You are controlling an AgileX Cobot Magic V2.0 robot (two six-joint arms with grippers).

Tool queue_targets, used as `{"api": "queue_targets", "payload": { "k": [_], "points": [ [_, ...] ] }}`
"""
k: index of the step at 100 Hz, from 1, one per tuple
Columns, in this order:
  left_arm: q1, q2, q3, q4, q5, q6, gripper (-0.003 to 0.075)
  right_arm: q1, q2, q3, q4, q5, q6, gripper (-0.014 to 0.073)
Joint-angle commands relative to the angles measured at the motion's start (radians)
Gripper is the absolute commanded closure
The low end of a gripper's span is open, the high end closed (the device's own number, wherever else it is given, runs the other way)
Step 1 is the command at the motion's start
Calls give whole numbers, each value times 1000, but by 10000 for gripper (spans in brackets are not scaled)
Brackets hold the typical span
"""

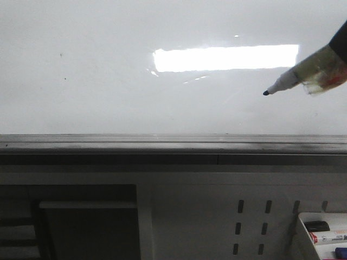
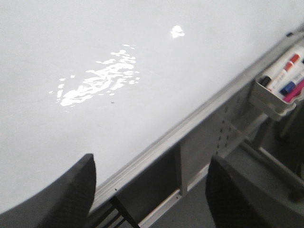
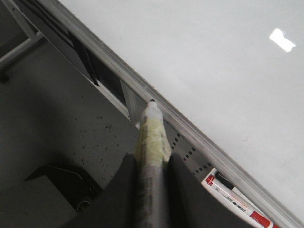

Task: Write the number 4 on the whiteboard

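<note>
The whiteboard point(image 1: 108, 81) fills the upper front view, glossy, with a bright rectangular reflection. No number 4 shows on it; only tiny dark specks. My right gripper point(image 3: 152, 161) is shut on a tape-wrapped white marker point(image 3: 152, 135). In the front view the marker point(image 1: 287, 80) enters from the right edge, its dark tip pointing left and down in front of the board; I cannot tell whether it touches. My left gripper point(image 2: 152, 180) is open and empty, in front of the board's lower ledge point(image 2: 190, 126). The board also shows in both wrist views point(image 2: 118, 47) point(image 3: 213, 57).
A dark grey ledge point(image 1: 173, 143) runs along the board's lower edge. Below it is a grey slotted panel point(image 1: 252, 227). A white holder point(image 1: 322, 233) with several markers hangs at the lower right, also in the left wrist view point(image 2: 280, 88).
</note>
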Motion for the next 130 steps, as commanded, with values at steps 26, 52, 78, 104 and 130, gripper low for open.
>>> {"api": "queue_targets", "payload": {
  "k": [26, 52, 78, 104, 130],
  "points": [
    [103, -17, -14, -53, -91, -26, 261, -10, 27, -103, 173, -36, 2, 629],
    [103, -17, -14, -53, -91, -26, 261, -10, 206, -316, 187, 93, 2, 629],
    [103, -17, -14, -52, -91, -26, 261, 69, 368, -466, 171, 152, 2, 629],
    [103, -17, -14, -50, -91, -26, 261, 123, 377, -427, 184, -134, 2, 629],
    [103, -17, -14, -50, -93, -26, 261, 123, 377, -350, 190, -235, 2, 629]
  ]
}}
